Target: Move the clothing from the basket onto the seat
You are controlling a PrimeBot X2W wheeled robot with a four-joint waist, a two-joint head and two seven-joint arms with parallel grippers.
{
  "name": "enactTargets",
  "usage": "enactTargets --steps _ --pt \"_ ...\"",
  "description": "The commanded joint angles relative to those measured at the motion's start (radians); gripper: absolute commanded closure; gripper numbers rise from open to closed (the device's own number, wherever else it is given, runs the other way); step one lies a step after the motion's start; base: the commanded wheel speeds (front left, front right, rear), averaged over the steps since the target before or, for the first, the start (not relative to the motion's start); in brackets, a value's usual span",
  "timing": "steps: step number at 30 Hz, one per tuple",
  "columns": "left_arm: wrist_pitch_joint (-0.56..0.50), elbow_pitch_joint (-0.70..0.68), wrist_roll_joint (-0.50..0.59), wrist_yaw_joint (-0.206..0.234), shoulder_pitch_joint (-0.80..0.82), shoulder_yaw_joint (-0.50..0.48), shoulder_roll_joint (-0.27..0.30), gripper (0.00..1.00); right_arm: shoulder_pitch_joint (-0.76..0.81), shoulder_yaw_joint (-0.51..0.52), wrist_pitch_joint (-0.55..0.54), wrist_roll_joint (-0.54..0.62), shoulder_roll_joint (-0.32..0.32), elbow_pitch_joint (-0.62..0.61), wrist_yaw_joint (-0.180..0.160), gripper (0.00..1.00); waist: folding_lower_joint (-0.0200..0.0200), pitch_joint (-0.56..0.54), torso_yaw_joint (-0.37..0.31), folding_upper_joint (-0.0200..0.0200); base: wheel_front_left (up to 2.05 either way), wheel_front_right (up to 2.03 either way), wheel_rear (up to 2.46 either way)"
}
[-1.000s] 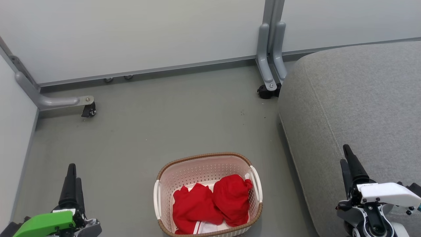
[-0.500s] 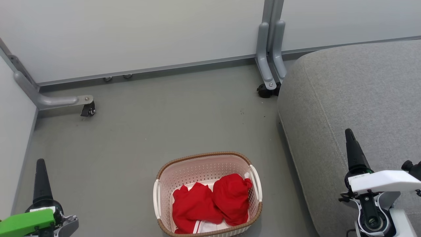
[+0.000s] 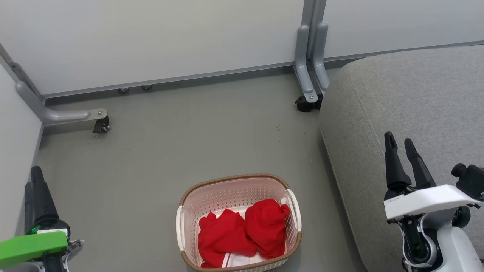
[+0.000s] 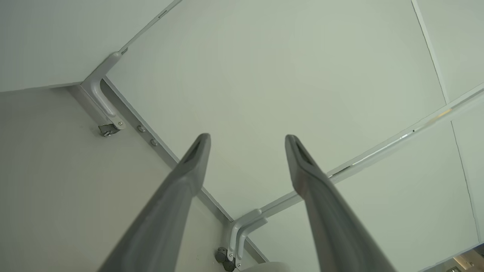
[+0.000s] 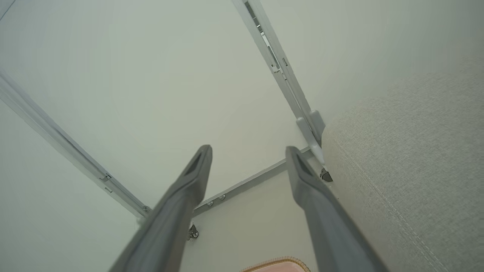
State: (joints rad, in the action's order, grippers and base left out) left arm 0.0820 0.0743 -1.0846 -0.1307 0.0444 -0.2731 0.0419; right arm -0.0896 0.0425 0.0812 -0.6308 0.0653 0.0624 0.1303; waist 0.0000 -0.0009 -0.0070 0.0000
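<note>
The grey seat (image 3: 408, 98) stands just right of the basket (image 3: 234, 178), which holds the red clothing (image 3: 242, 230). My left hand (image 4: 245, 138), well left of the basket, and right hand (image 3: 398, 138), right of it by the seat, are both spread, empty. Reaching in, I risk snagging its side and dragging the light basket.

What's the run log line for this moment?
clothing: both in basket | seat: right of basket | left gripper: open, empty | right gripper: open, empty | stage: nothing grasped yet
</note>
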Motion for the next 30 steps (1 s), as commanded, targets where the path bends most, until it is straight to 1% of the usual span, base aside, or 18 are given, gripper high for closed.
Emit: enactTargets --steps 1,5,9,11,14,18,22,25,30 --pt "0.010 -0.031 0.053 0.005 -0.004 0.007 0.007 0.00 -0.020 -0.008 0.012 0.051 0.009 -0.022 0.000 0.00 0.0000 0.000 -0.001 0.0000 0.00 0.00 0.00" --pt "0.023 -0.071 0.156 0.019 -0.017 0.051 0.007 0.00 -0.015 -0.017 0.025 0.121 0.014 -0.023 0.000 0.00 0.0000 0.000 -0.002 0.0000 0.00 0.00 0.00" --pt "0.035 -0.098 0.260 0.032 -0.039 0.129 0.007 0.00 -0.009 -0.022 0.035 0.188 0.014 -0.023 0.000 0.00 0.0000 0.000 -0.003 0.0000 0.00 0.00 0.00" --pt "0.040 -0.113 0.331 0.038 -0.048 0.170 0.008 0.00 -0.006 -0.023 0.042 0.220 0.013 -0.022 0.000 0.00 0.0000 -0.001 -0.004 0.0000 0.00 0.00 0.00" --pt "0.049 -0.115 0.410 0.065 -0.062 0.226 0.008 0.00 0.000 -0.036 0.050 0.260 0.011 -0.015 0.000 0.00 0.0000 -0.002 -0.006 0.0000 0.00 0.00 0.00" --pt "0.060 -0.102 0.517 0.087 -0.071 0.285 0.008 0.00 0.005 -0.050 0.061 0.315 0.015 -0.006 0.000 0.00 0.0000 -0.004 -0.008 0.0000 0.00 0.00 0.00" --pt "0.071 -0.082 0.572 0.113 -0.078 0.316 0.009 0.00 0.011 -0.052 0.072 0.364 0.011 -0.001 0.000 0.00 0.0000 -0.005 -0.010 0.0000 0.00 0.00 0.00" --pt "0.077 -0.069 0.605 0.121 -0.082 0.328 0.009 0.00 0.015 -0.050 0.078 0.394 0.007 0.003 0.000 0.00 0.0000 -0.006 -0.011 0.0000 0.00 0.00 0.00" --pt "0.090 -0.060 0.701 0.143 -0.086 0.360 0.013 0.00 0.023 -0.055 0.092 0.457 0.007 0.020 0.000 0.00 0.0000 -0.009 -0.013 0.0000 0.00 0.00 0.00"
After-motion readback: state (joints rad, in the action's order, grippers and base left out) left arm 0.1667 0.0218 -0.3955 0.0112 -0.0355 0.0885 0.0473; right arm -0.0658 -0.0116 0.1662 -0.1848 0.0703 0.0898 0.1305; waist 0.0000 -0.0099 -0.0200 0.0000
